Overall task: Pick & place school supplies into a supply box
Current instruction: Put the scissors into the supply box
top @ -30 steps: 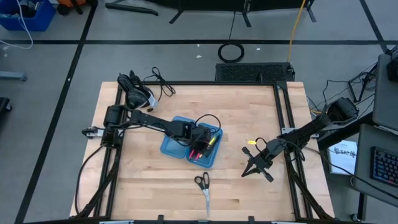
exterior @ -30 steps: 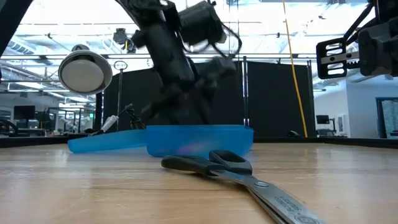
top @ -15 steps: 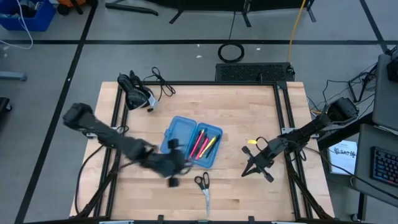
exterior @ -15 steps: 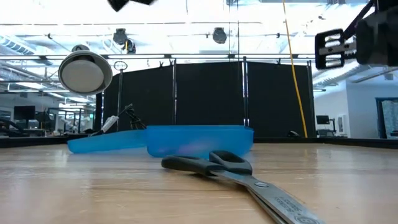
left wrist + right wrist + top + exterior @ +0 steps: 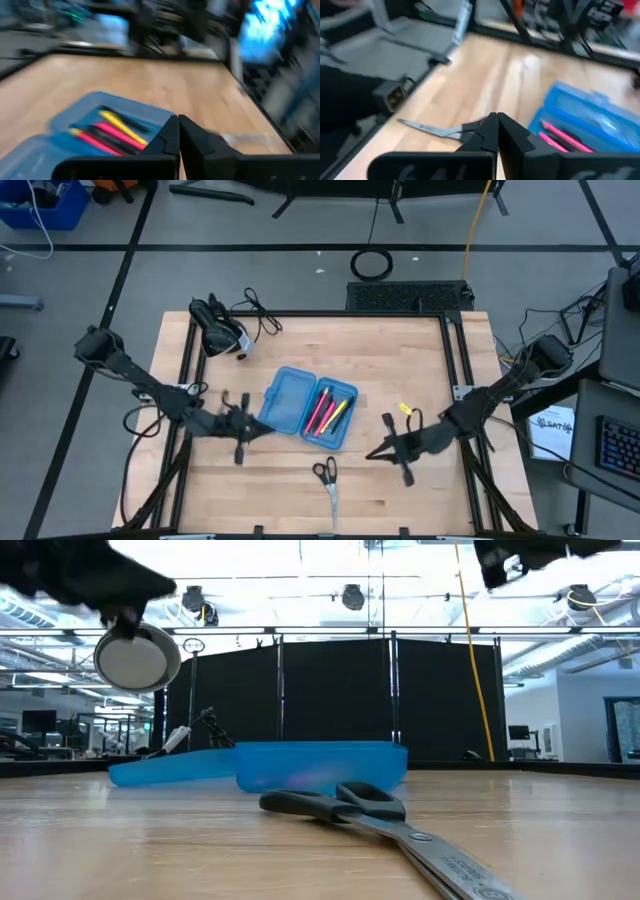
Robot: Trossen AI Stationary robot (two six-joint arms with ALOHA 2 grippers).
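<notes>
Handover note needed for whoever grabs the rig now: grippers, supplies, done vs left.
Left gripper: shut, empty, over the table just left of the supply box.
Right gripper: shut, empty, over the table right of the scissors, pointing toward them.
Supply box: open, mid-table. Pens, pink, yellow and black, lie in its right half; the left half looks empty.
Done: pens are in the box.
Left: scissors lie on the table in front of the box, untouched. They have to go in. Lid not closed.
</notes>
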